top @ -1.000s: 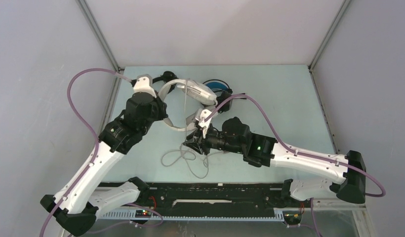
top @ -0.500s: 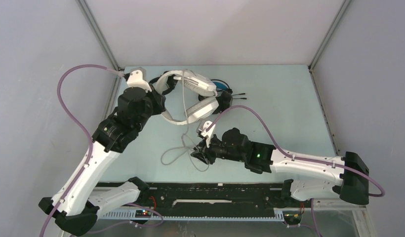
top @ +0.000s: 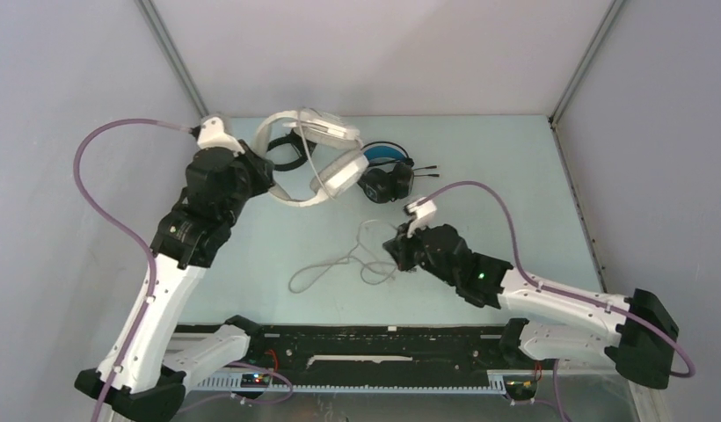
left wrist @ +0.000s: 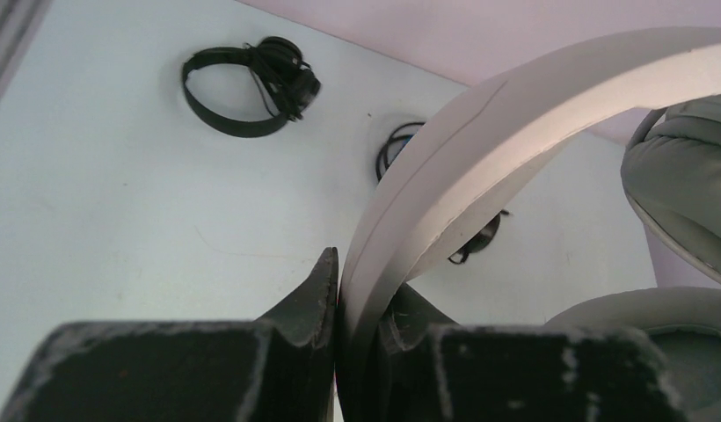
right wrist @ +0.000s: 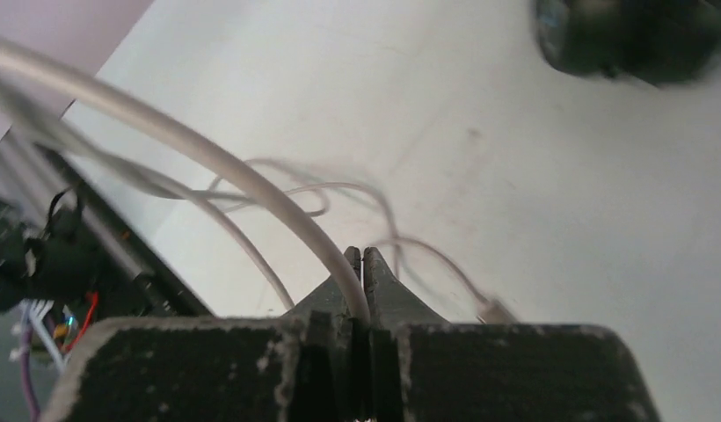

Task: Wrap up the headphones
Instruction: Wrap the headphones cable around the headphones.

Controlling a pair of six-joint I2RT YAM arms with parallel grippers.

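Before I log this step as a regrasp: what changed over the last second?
The right gripper moved right and closed on the white cable. The left gripper carried the white headphones toward the far-left corner, uncovering the black pair with blue headband. Unchanged: the left gripper's clamp on the white headphones, and where the blue-banded pair lies.

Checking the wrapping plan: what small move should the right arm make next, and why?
Probably draw the cord away to the right and let it go, to straighten it out before wrapping: the right gripper is shut on the cord, the left gripper clamps the band, and the cord's slack lies loose on the table.
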